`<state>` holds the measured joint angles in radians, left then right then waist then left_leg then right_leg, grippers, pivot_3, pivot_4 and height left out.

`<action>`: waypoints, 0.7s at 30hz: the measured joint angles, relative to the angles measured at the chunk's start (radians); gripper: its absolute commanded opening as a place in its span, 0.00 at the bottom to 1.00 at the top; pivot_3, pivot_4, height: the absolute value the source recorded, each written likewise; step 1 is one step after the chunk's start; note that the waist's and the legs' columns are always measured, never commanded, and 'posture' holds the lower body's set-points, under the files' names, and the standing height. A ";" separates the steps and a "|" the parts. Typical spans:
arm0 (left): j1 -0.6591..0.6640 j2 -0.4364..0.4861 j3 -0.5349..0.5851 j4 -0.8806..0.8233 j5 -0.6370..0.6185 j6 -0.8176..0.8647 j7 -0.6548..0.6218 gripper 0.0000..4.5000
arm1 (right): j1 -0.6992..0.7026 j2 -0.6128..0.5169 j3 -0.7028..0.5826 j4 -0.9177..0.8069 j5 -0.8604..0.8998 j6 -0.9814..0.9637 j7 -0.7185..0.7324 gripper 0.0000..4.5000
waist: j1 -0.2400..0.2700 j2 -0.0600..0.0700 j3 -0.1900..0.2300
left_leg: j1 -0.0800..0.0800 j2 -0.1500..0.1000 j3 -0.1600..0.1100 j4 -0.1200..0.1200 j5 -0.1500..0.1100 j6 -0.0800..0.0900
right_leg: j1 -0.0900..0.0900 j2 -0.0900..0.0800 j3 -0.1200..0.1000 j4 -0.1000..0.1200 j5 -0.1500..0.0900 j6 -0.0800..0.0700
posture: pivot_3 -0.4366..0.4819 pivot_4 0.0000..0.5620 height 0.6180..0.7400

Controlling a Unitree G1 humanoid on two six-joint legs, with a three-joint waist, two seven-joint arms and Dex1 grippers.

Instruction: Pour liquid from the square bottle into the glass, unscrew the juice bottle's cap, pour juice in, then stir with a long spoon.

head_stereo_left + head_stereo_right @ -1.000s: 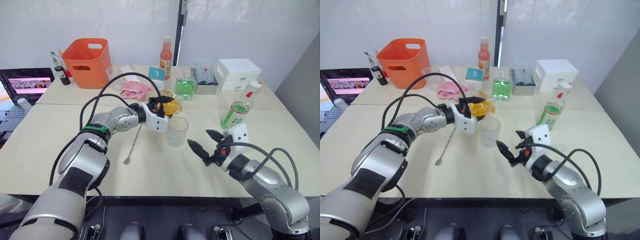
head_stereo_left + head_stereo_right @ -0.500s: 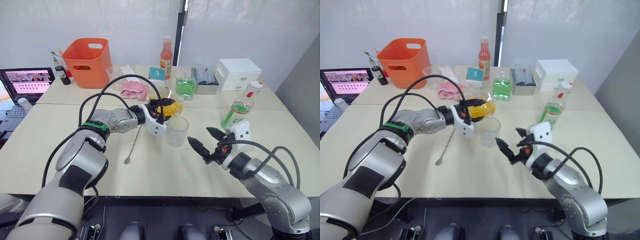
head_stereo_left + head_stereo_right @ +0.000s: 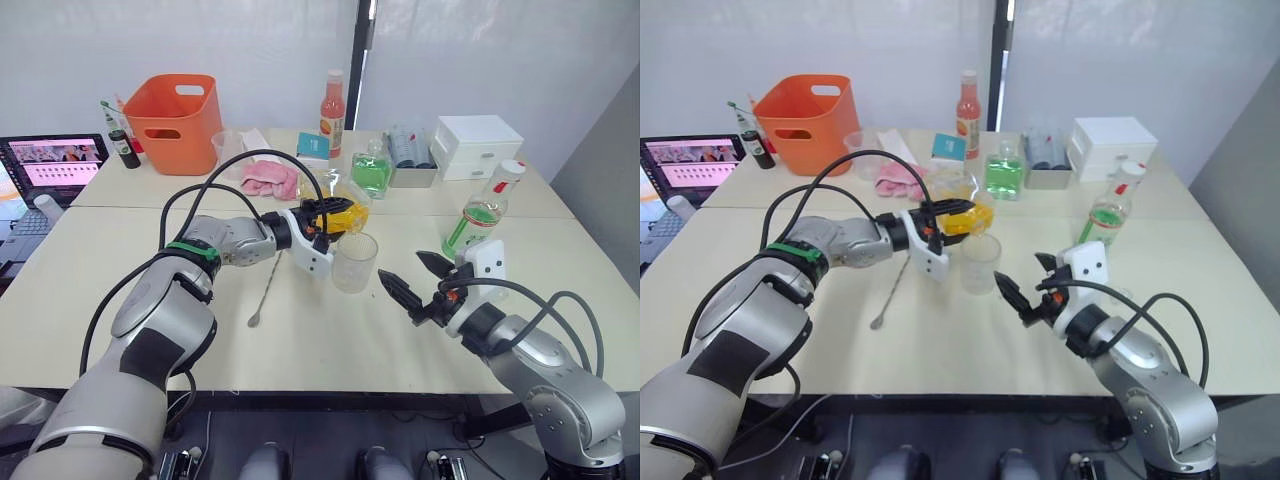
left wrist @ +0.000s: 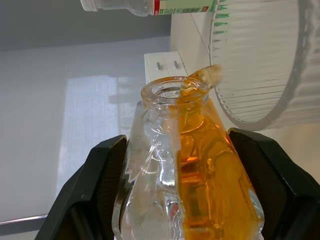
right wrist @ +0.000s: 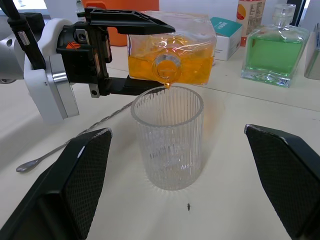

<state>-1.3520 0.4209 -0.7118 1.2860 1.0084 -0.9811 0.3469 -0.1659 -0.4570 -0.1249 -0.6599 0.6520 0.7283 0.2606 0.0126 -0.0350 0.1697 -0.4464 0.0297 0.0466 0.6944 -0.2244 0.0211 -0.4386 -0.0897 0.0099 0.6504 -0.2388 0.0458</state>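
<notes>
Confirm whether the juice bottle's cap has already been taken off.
No. The white cap sits on the neck of the juice bottle, which stands upright on the table, apart from the open right gripper.

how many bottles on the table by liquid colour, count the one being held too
Orange-yellow: 1, the square bottle tipped over the glass in the left end effector
Green: 2, another square bottle and the juice bottle
Orange-red: 1, a tall bottle
Dark: 1, a small bottle by the orange bin
Total: 5

No legible text; juice bottle (image 3: 481,214) label print too small to read.
</notes>
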 measured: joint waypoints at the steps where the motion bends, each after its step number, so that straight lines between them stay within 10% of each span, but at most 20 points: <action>1: -0.003 0.000 -0.005 0.000 0.007 0.002 0.003 0.62 | 0.000 0.001 0.000 0.000 0.000 0.000 0.000 1.00 | 0.001 0.000 0.000 | 0.000 0.000 0.000 0.000 0.000 0.000 | 0.000 0.000 0.000 0.000 0.000 0.000 | 0.48 0.27 0.79; 21: -0.022 0.004 -0.034 0.009 0.033 0.027 0.037 0.62 | -0.009 0.014 0.000 0.000 0.002 0.000 0.000 1.00 | 0.000 0.000 0.000 | 0.000 0.000 0.000 0.001 0.000 0.000 | 0.000 0.000 0.000 0.001 0.000 0.000 | 0.48 0.27 0.79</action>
<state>-1.3740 0.4247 -0.7456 1.2952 1.0417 -0.9545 0.3842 -0.1746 -0.4433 -0.1249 -0.6602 0.6538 0.7284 0.2606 0.0127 -0.0350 0.1697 -0.4467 0.0295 0.0466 0.6953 -0.2245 0.0214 -0.4387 -0.0899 0.0099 0.6515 -0.2385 0.0462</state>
